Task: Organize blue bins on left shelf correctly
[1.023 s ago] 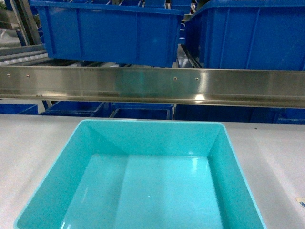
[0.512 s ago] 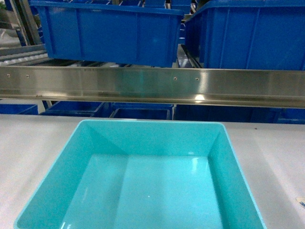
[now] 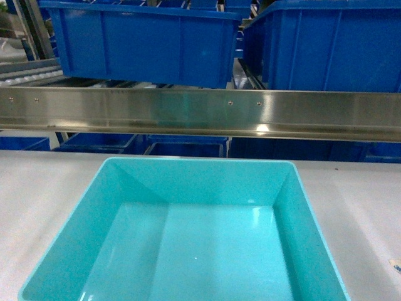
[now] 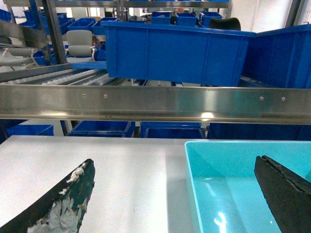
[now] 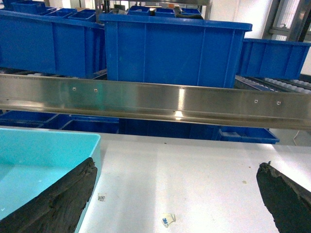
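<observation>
The blue bin (image 3: 213, 238), a large light turquoise tub with nothing in it, sits on the white table in front of the left shelf, whose steel front rail (image 3: 200, 113) crosses the head view. Neither gripper shows in the head view. In the left wrist view my left gripper (image 4: 175, 161) is open and straddles the tub's (image 4: 233, 184) left wall, one finger over the table and one over the tub's inside. In the right wrist view my right gripper (image 5: 178, 165) is open, its left finger by the tub's (image 5: 39, 155) right wall and its right finger over the table.
Darker royal-blue bins (image 3: 144, 44) (image 3: 332, 47) stand on the tier behind the rail, with more below it. White roller tracks (image 4: 58, 75) run on the left of that tier. A paper scrap (image 5: 167, 221) and a small sticker (image 5: 101, 197) lie on the table (image 3: 37, 182).
</observation>
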Controlling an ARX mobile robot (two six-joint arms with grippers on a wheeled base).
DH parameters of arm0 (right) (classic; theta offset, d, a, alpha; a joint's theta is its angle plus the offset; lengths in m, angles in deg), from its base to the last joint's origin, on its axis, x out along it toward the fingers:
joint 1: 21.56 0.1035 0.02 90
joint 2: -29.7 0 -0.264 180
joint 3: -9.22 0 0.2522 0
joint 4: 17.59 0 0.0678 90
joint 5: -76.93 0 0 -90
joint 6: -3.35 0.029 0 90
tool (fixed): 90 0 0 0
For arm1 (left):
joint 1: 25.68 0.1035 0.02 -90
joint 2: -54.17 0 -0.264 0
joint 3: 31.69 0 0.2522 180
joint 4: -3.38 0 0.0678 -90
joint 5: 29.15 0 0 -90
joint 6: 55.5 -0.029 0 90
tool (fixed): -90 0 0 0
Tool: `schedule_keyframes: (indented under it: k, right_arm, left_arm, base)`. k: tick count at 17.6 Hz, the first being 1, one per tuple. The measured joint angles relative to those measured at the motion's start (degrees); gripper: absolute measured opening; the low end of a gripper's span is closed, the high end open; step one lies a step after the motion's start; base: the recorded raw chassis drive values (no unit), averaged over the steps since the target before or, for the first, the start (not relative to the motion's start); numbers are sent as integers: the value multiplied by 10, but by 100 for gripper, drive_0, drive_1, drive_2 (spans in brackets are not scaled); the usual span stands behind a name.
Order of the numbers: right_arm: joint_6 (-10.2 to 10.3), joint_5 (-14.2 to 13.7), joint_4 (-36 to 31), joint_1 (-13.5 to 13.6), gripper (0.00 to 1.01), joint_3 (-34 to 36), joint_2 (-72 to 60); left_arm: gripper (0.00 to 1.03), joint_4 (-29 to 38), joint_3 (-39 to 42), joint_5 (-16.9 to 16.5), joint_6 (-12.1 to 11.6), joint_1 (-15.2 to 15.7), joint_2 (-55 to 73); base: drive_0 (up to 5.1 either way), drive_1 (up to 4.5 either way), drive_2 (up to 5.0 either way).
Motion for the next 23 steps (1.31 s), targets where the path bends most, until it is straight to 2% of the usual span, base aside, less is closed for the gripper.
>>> schedule_keyframes:
  k: [2,3,4,5,7,9,10,11,12,21,22,23]
  right_arm:
    - [1,0,-4,1,98,0,-2]
    - [4,-13,-60,23,98,-5,-48]
    - [8,-24,-105,59,98,-23,-128]
    - [11,-25,-147,82,98,-40,-198]
    - [14,-28,-182,108,98,-71,-313]
    - [15,-19,-197,125,98,-88,-395]
    - [17,-16,-197,134,98,-95,-434]
    - [17,-12,-170,151,98,-109,-471]
    - [24,5,-151,157,98,-114,-497]
    - [30,2,-153,156,98,-114,-493]
    - [33,2,-156,158,98,-116,-503]
    - [26,-22,-190,202,98,-154,-586]
  left_arm:
    - [98,0,0,0,0,0,0]
    - [98,52,-1,17,4,-13,32]
    - [98,112,-15,52,9,-36,126]
    - [98,169,-25,86,19,-54,229]
    - [98,253,-43,127,27,-58,389]
    - [98,294,-73,163,37,-73,514]
    - [98,310,-94,166,42,-89,572]
    - [98,318,-115,160,42,-99,614]
    - [98,318,-121,155,42,-103,632]
    - [98,320,-118,159,41,-100,631]
    - [98,351,-115,160,42,-94,657]
    - [98,343,-119,157,86,-103,757]
  base:
    - [0,0,0]
    - [0,0,0]
    - [0,0,0]
    - [0,0,0]
    - [0,0,0]
    - [0,0,0]
    - [0,0,0]
    - [0,0,0]
    - [0,0,0]
    - [0,0,0]
    - [0,0,0]
    - [0,0,0]
